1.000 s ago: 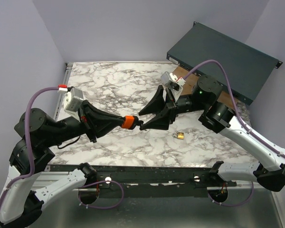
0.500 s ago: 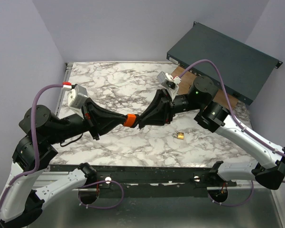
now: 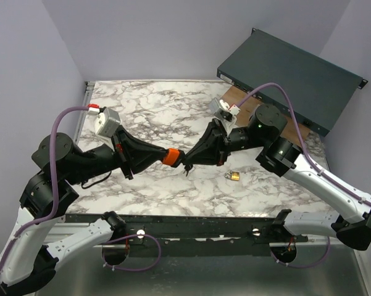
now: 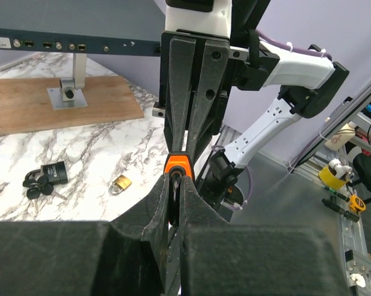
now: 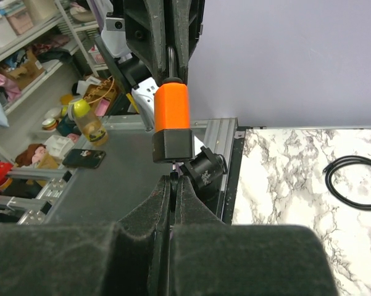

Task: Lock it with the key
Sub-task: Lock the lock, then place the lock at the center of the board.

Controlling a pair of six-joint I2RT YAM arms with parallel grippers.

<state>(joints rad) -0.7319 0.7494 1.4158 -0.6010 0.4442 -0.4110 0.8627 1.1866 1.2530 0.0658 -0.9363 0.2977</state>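
**So, lock and key meet above the tabletop**

The left fingers [image 4: 154, 206] are clamped on the shackle of an orange padlock [image 5: 173, 114]. They hold it in the air over the middle of the marble tabletop [image 3: 148, 105]. The right fingers [image 5: 160, 206] point at it from 3 o'clock. They are pressed together on a thin key [image 5: 173, 165], whose tip touches the lock's black base. At 4 o'clock from that meeting point, a small brass padlock [image 3: 233, 176] lies on the tabletop. A black padlock [image 4: 51, 172] with a bunch of keys sits near it. A dark rack unit [image 3: 296, 74] stands at the 1 o'clock corner.
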